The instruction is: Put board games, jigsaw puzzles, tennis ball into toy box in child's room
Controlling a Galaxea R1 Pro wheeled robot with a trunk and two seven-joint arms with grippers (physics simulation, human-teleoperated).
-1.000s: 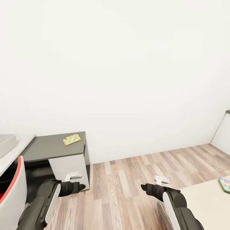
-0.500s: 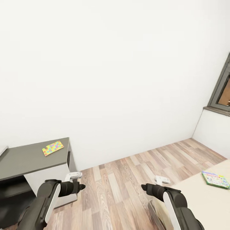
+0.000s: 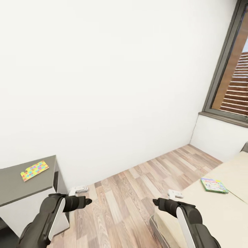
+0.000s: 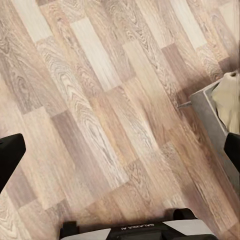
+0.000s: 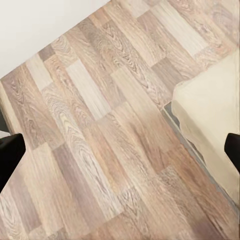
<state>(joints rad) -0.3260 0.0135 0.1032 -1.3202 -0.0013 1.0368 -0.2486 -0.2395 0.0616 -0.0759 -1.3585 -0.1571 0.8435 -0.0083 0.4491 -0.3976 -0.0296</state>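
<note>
facing the corner between bed and table

i see floor [image 3: 137, 193] ahead. bed [image 3: 220, 206] at right carries a green-edged game [image 3: 214, 185] near its far edge. table [image 3: 24, 186] at left holds one puzzle [image 3: 34, 170]. left gripper [image 4: 120, 150] and right gripper [image 5: 120, 145] hang over the planks, jaws spread wide, grasping nothing.

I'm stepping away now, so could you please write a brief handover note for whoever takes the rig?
Left end effector and right end effector: both open, empty, held above the wood floor.
One jigsaw puzzle lies on the dark grey desk at left.
One green-edged board game lies on the bed at right.
Nothing is in hand; both visible toys are yet to be boxed.
</note>
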